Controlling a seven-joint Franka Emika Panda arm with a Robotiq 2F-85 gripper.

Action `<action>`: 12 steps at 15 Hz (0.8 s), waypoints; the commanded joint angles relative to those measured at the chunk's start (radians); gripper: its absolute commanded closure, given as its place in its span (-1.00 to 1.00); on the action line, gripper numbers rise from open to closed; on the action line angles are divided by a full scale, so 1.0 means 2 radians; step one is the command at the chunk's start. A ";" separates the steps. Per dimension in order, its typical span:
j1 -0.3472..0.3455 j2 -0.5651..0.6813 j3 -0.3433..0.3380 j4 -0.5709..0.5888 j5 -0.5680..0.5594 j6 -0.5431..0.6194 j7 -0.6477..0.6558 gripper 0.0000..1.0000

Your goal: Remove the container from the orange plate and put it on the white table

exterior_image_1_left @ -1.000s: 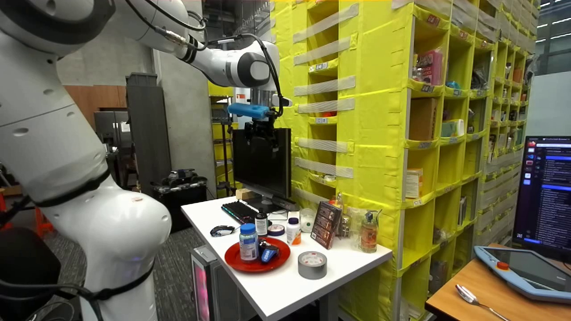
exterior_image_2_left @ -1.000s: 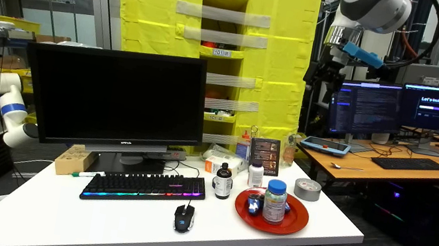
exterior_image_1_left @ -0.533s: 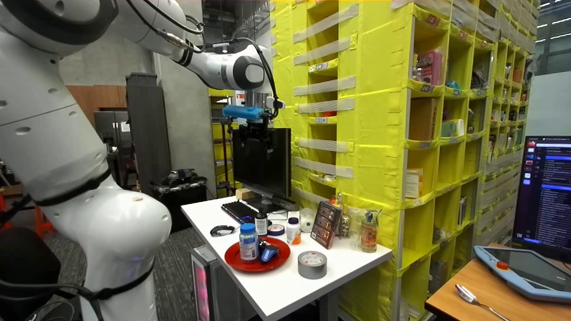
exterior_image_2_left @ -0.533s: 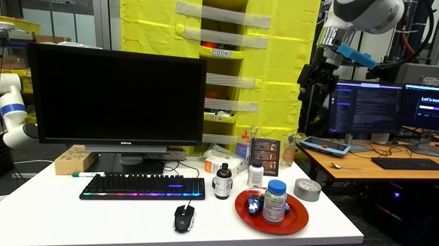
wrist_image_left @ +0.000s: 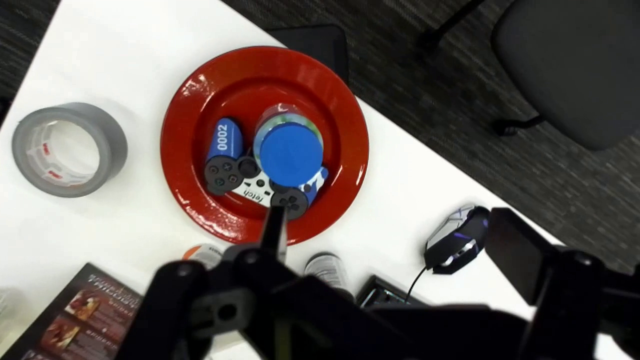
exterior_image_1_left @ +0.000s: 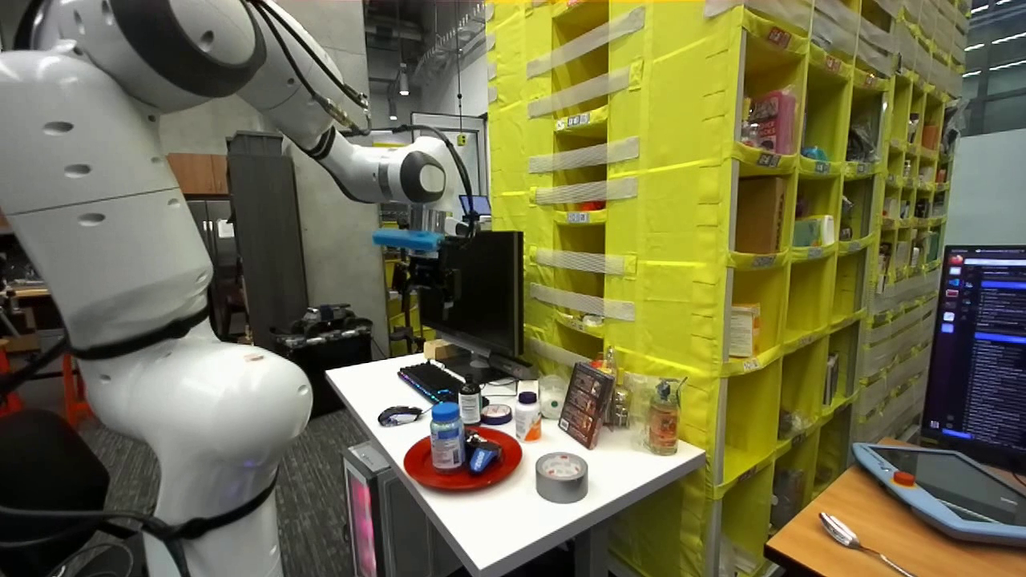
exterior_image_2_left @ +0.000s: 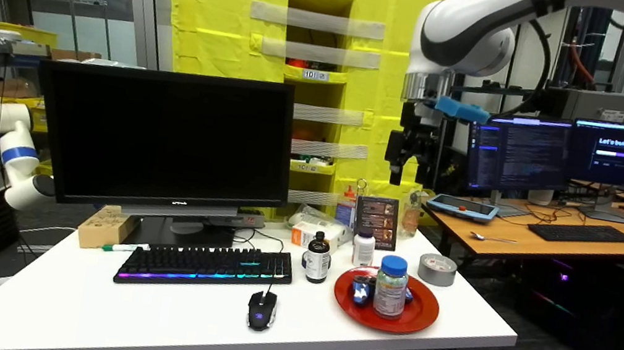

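Observation:
The container is a clear jar with a blue lid and pale label. It stands upright on the orange plate in both exterior views [exterior_image_1_left: 447,441] [exterior_image_2_left: 390,294], and its lid shows from above in the wrist view [wrist_image_left: 291,155]. The red-orange plate [exterior_image_1_left: 506,450] [exterior_image_2_left: 425,310] [wrist_image_left: 265,62] lies near an edge of the white table [exterior_image_1_left: 513,521] [exterior_image_2_left: 177,316] [wrist_image_left: 125,45]. My gripper [exterior_image_1_left: 429,295] [exterior_image_2_left: 408,181] [wrist_image_left: 387,220] is open and empty, well above the table. In the wrist view its fingers are wide apart, with the container beyond the left finger.
A game controller [wrist_image_left: 223,142] lies on the plate against the jar. A tape roll [exterior_image_1_left: 561,478], white bottle [exterior_image_1_left: 527,417], dark bottle [exterior_image_2_left: 317,257], upright case [exterior_image_2_left: 376,223], mouse [exterior_image_2_left: 261,311] and keyboard [exterior_image_2_left: 203,267] surround it. A monitor [exterior_image_2_left: 167,139] and yellow shelving [exterior_image_1_left: 673,200] stand behind.
My gripper has moved down, and leftward in both exterior views, nearer to the height of the table things. The jar, plate and other objects have not moved.

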 commanded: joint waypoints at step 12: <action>0.004 0.160 0.007 -0.007 -0.061 0.002 0.043 -1.00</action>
